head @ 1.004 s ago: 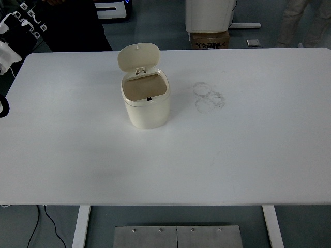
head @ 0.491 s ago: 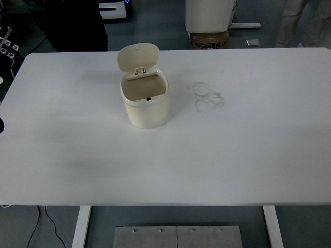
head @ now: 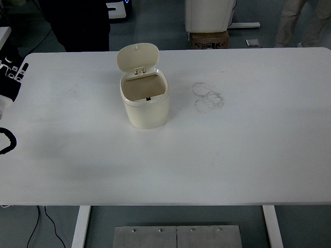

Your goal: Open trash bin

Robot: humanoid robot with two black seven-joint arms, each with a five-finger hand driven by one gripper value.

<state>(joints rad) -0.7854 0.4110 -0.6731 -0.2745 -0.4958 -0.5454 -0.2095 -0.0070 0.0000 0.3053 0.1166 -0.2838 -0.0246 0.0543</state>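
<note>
A small cream trash bin (head: 146,106) stands on the white table (head: 232,155), left of its middle. The bin's lid (head: 137,57) is tipped up and back on its hinge, so the brownish inside shows. Only a piece of my left arm (head: 11,76) shows at the picture's left edge, black with white marks, well away from the bin. A black curved part (head: 6,140) sits below it at the same edge. My right arm is out of the picture.
Faint ring marks (head: 208,97) stain the table right of the bin. A person in dark clothes (head: 83,26) stands beyond the far left edge. Another person's legs (head: 302,20) and a cardboard box (head: 209,39) are beyond the far edge.
The bin and its raised lid have not moved. At the left edge my arm has shifted, and the black curved part has dropped lower toward the near side.
</note>
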